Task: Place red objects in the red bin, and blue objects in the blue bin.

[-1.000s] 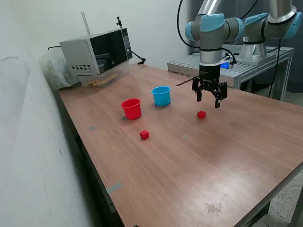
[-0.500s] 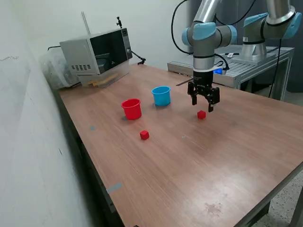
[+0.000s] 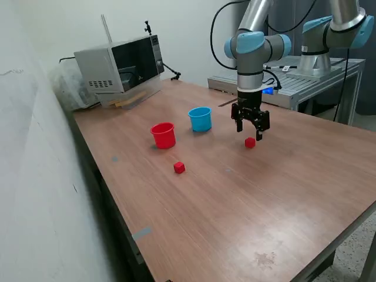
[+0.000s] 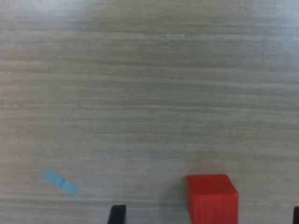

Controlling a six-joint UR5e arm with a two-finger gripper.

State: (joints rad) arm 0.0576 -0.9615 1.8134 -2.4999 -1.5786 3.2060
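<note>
Red cup (image 3: pixel 163 134) and blue cup (image 3: pixel 200 118) stood upright, side by side, mid-table (image 3: pixel 235 200); I could not see to the bottom of either. My gripper (image 3: pixel 250 130) hung jaws spread, holding nothing, just above one red cube (image 3: pixel 250 142). Second red cube (image 3: pixel 179 168) lay in front of red cup. Wrist view cut off cube (image 4: pixel 212 198) at frame edge, fingertip (image 4: pixel 117 213) barely showing. Blue tape scrap (image 4: pixel 61 182) lay nearby.

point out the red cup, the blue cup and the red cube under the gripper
red cup (image 3: pixel 163 135), exterior view, front wall
blue cup (image 3: pixel 200 120), exterior view, front wall
red cube (image 3: pixel 250 142), exterior view, its middle
</note>
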